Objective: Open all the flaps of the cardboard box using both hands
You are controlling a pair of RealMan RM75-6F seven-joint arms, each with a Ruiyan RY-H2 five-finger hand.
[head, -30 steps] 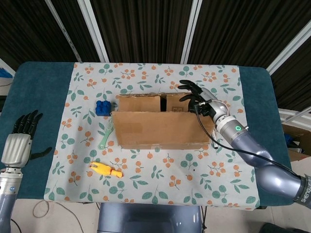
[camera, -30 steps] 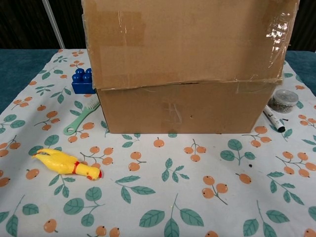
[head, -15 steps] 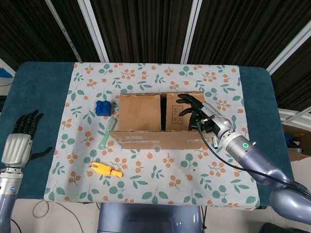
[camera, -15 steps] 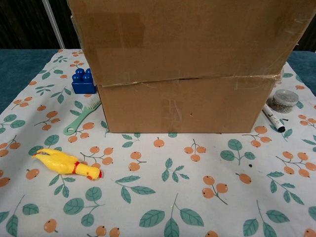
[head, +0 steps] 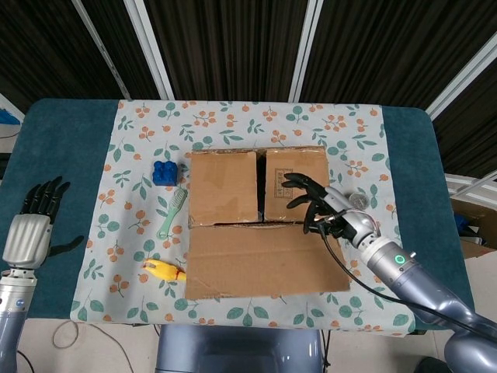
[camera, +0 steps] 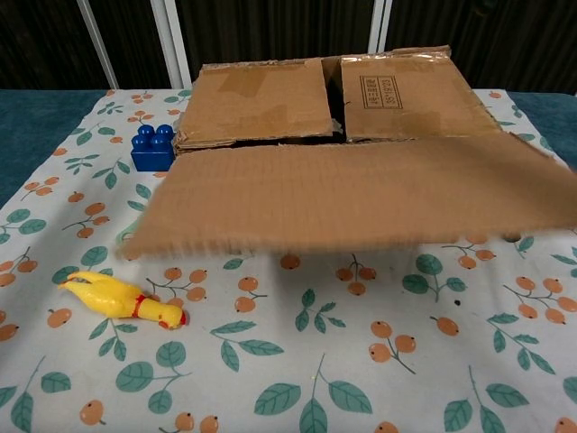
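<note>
The near flap (head: 260, 260) of the cardboard box (head: 256, 186) has swung down and outward, now open. The right hand (head: 322, 206), fingers apparently spread and empty, hovers above; two inner flaps remain closed.

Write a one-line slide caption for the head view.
Right hand at the cardboard box, front flap folded out toward the robot, two inner flaps closed; left hand idle at table edge.

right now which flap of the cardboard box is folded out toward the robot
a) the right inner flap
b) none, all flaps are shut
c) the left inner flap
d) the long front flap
d: the long front flap lies folded out toward the robot, while the two inner flaps still cover the cardboard box top.
</note>
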